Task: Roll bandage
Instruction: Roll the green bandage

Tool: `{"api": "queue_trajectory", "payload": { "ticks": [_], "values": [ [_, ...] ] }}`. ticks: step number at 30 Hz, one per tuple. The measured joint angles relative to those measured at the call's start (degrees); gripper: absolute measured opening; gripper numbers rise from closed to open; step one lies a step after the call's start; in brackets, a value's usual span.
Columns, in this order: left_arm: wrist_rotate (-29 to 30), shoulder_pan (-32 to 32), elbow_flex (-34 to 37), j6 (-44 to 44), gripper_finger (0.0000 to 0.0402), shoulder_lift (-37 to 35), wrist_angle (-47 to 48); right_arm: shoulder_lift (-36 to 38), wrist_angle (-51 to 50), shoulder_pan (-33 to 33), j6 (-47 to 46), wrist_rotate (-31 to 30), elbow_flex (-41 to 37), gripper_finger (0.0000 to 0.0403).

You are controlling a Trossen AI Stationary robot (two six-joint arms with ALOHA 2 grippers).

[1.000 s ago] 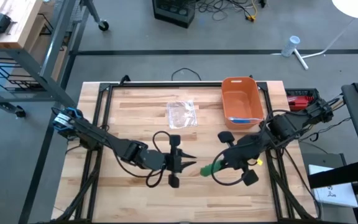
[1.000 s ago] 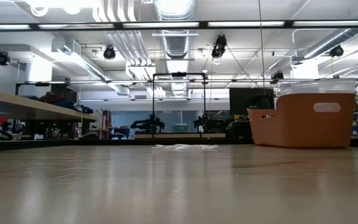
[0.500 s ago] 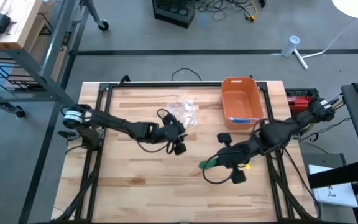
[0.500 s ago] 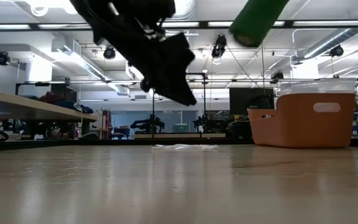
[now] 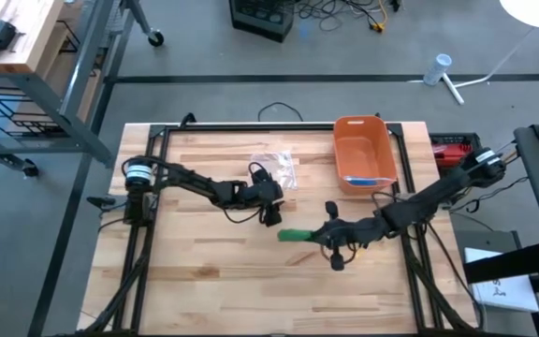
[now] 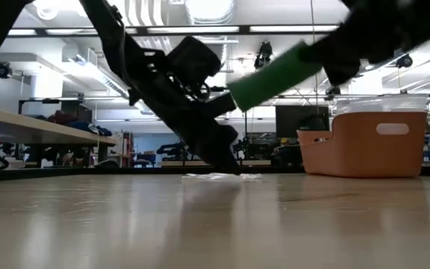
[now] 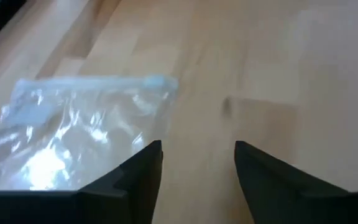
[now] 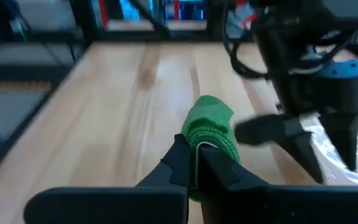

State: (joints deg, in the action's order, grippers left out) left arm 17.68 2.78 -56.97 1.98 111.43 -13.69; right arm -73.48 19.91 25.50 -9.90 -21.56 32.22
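Observation:
The bandage is a green roll, held above the table's middle by my right gripper, which is shut on it. In the low view the green roll hangs high over the table top. My left gripper hovers low over the wood, just on the near side of a clear plastic bag that lies flat on the table. Seen from the left wrist, my left gripper is open with nothing between its fingers, and the clear plastic bag lies off to one side of them. My right gripper pinches one end of the green roll between its two fingers. The fingers come nearly level from the table's right and lie along the roll. The roll sticks out ahead of them toward the table's left, lifted clear of the table.
An orange bin stands at the far right of the table, shown in the low view as the orange bin behind the arms. Bare wood lies on the table's near half and left side.
My left gripper has swung from the table's near middle toward the far edge and down, ending beside the clear bag. My right gripper has come down with the green roll and shifted a little toward the table's left; the roll now lies nearly level.

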Motion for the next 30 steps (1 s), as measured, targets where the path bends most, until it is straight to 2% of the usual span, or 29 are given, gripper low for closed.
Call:
{"api": "queue_trajectory", "payload": {
  "ticks": [4,8,13,16,21,26,30],
  "values": [
    [1.0,1.5,-0.1,0.0,0.0212,2.4,-1.9,-3.9,17.9,0.0,0.5,-2.5,-8.4,0.0003],
    [1.0,2.7,-0.4,0.0,0.0207,4.9,-3.6,-8.9,21.9,-0.2,-1.0,-4.1,-12.2,0.0006],
    [1.0,2.8,-0.5,-2.1,0.0166,5.9,-4.3,-13.6,22.1,-0.2,-1.6,-4.0,-12.4,0.0056],
    [0.8,2.8,-0.5,-3.7,0.0117,5.9,-3.9,-14.9,21.1,-0.2,-0.5,-4.0,-10.7,0.0103],
    [1.4,3.2,-0.4,-4.9,0.0014,6.0,-3.3,-13.0,8.0,-0.1,0.7,-3.9,-6.1,0.0172],
    [2.4,3.2,-0.3,-4.9,0.0005,4.8,-1.5,-8.8,-16.7,0.4,-1.7,-4.0,2.1,0.0213],
    [3.1,0.9,0.2,-2.9,0.0001,0.8,2.4,-7.4,-37.1,0.9,-8.9,-3.6,9.8,0.0237]
  ]
}}
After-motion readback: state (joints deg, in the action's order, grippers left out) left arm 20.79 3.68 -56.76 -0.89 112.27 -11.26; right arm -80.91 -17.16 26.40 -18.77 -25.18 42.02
